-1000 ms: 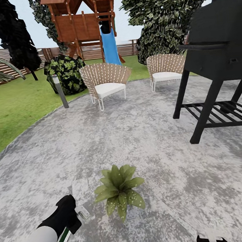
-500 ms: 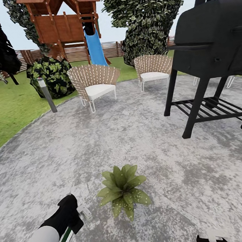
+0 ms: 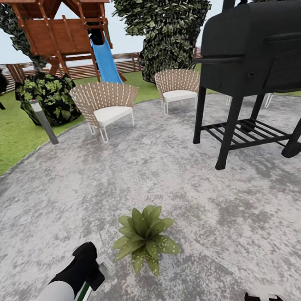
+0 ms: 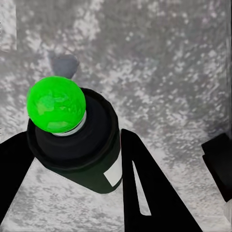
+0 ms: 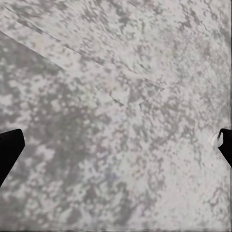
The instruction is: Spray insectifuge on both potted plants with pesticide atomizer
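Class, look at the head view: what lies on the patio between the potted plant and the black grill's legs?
Nothing: in the head view, the stretch from the plant up to the grill is bare grey speckled patio.

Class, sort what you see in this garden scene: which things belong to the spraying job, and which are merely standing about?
Job:
pesticide atomizer, held in the left gripper
potted plant

Standing about:
black grill
two wicker chairs
bollard lamp
playhouse with slide
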Robot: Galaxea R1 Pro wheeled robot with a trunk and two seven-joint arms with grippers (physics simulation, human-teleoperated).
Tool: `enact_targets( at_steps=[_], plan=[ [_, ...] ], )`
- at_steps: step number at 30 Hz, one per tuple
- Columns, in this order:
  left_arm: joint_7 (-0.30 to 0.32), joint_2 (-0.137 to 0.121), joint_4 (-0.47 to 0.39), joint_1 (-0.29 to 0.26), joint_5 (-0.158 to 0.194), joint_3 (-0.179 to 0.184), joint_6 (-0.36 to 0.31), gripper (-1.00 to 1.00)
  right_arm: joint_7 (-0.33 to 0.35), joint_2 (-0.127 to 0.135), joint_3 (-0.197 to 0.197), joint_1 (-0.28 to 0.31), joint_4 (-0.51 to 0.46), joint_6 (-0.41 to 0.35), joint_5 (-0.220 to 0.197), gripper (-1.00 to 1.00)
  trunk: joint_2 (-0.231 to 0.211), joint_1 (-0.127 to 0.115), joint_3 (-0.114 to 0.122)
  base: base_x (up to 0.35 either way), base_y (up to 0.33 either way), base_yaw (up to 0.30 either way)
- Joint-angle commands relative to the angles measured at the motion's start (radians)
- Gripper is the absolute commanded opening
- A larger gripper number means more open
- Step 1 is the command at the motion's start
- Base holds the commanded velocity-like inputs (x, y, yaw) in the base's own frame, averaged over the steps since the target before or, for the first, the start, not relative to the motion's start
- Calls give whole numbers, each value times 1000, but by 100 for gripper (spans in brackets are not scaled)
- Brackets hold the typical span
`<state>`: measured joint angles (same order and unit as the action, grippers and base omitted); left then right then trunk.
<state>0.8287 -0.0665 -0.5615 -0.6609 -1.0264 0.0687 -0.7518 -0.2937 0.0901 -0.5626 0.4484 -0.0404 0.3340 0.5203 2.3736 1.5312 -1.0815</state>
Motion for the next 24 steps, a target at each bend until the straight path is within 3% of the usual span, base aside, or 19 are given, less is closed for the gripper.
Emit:
enact_targets(
  at_steps=[1, 5, 7, 9, 10, 11, 12, 13, 14, 24],
  plan=[
    [11, 0, -3, 0, -9, 7, -1, -100, -4, 0, -8, 1, 2, 3, 10, 100, 0, 0, -1, 0, 0, -278],
    [20, -9, -3, -5, -11, 29, -1, -100, -4, -1, -8, 1, 3, 3, 10, 100, 0, 0, -1, 0, 0, -279],
    [32, -18, -1, -7, -23, 62, 3, -100, -4, -1, -8, 1, 3, 3, 10, 100, 0, 0, -1, 0, 0, -279],
    [123, -35, 8, -14, -48, 91, -2, -100, -4, -1, -8, 1, 4, 3, 10, 100, 0, 0, -1, 0, 0, -279],
    [258, -61, 3, -30, -96, 99, -3, -100, -4, -1, -8, 1, 4, 3, 10, 100, 0, 0, -1, 0, 0, -279],
    [407, -79, 1, -62, -173, 102, -4, -100, -4, -1, -8, 1, 4, 3, 10, 100, 0, 0, -1, 0, 0, -279],
    [561, -87, -1, -98, -287, 100, -5, -100, -4, -2, -8, 1, 4, 3, 10, 100, 0, 0, -1, 0, 0, -279],
    [589, -83, -3, -102, -312, 101, -5, -100, -5, -2, -8, 1, 4, 3, 10, 100, 0, 0, -1, 0, 0, -207],
    [605, -81, -4, -103, -326, 101, -6, -100, -5, -2, -8, 1, 4, 3, 11, 100, 0, 0, -1, 0, 0, -28],
    [610, -76, -95, -104, -328, 99, -9, -100, 1, 3, -7, 1, 10, 5, 17, 100, 0, 0, -1, 0, 0, -3]
  ],
)
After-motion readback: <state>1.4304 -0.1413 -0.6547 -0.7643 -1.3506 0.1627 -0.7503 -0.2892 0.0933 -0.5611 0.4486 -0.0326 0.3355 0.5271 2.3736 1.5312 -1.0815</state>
